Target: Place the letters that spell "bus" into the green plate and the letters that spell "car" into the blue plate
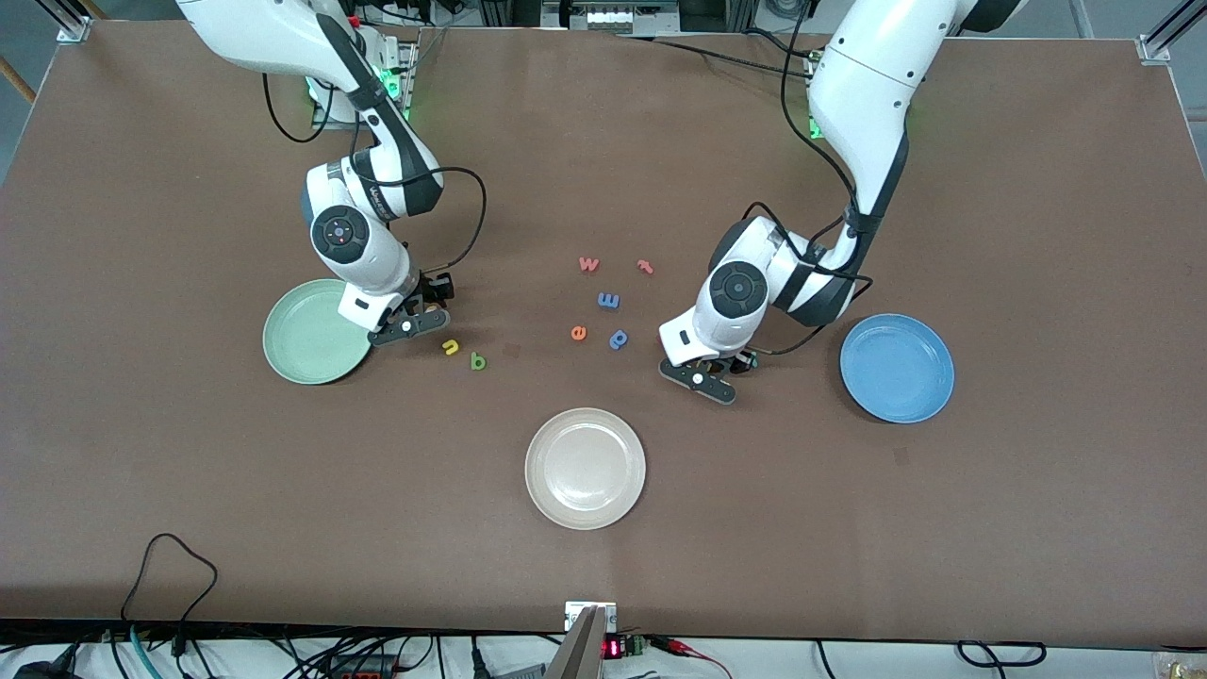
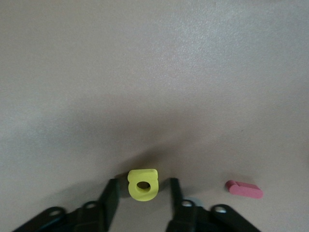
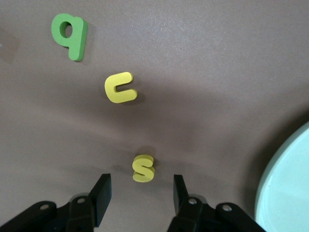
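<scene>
The cream plate point(image 1: 585, 469) lies nearest. Beside the green plate point(image 1: 306, 332), the right gripper point(image 3: 140, 191) stands apart around the yellow s point(image 3: 143, 168). Well away, the left gripper point(image 2: 143, 198) brackets the yellow a point(image 2: 143, 184), not yet touching. Both look light and stiff; pinch flat sides.

A robotics lab: brown table point(image 1: 1037, 519) in aluminium framing, cables point(image 1: 170, 585) along its edge.

Right gripper point(image 3: 141, 186) low at table, fingers astride letter s point(image 3: 143, 168), gaps either side. Letter u point(image 3: 120, 88) ahead of it, letter b point(image 3: 70, 36) next in line. Plate rim point(image 3: 289, 183) just beside this gripper.

Left gripper point(image 2: 143, 191) astride letter a point(image 2: 143, 184); small flat piece point(image 2: 245, 189) just beside. Second plate point(image 1: 896, 368) near, toward left arm's end.
</scene>
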`<state>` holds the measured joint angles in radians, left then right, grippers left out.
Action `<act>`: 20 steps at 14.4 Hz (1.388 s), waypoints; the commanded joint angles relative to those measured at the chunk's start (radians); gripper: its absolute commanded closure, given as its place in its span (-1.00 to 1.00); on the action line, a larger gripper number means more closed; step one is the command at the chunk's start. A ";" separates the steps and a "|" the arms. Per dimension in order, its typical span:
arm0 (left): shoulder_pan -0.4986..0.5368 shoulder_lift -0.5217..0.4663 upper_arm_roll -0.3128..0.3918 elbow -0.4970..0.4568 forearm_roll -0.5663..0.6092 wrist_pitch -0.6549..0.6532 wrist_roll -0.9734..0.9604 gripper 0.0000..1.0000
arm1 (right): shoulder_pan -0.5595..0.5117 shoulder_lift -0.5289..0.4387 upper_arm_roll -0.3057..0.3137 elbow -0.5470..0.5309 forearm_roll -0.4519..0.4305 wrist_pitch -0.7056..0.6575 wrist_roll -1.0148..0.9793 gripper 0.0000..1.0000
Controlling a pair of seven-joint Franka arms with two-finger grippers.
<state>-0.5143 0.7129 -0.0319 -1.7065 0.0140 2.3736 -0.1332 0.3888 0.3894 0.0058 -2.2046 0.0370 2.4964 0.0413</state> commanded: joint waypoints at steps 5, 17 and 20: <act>-0.006 -0.003 0.015 0.010 0.018 -0.005 -0.008 0.62 | 0.030 0.048 -0.003 -0.003 0.011 0.057 0.081 -0.15; 0.417 -0.121 0.027 0.056 0.076 -0.403 0.297 0.60 | 0.022 0.051 -0.009 -0.004 0.011 0.061 0.066 0.60; 0.450 -0.099 0.027 -0.020 0.078 -0.276 0.334 0.56 | 0.022 0.049 -0.012 -0.003 0.009 0.059 0.063 1.00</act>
<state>-0.0651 0.6065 0.0110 -1.6746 0.0718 2.0251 0.1872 0.4086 0.4290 -0.0030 -2.2036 0.0369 2.5410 0.1127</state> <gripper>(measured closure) 0.722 0.780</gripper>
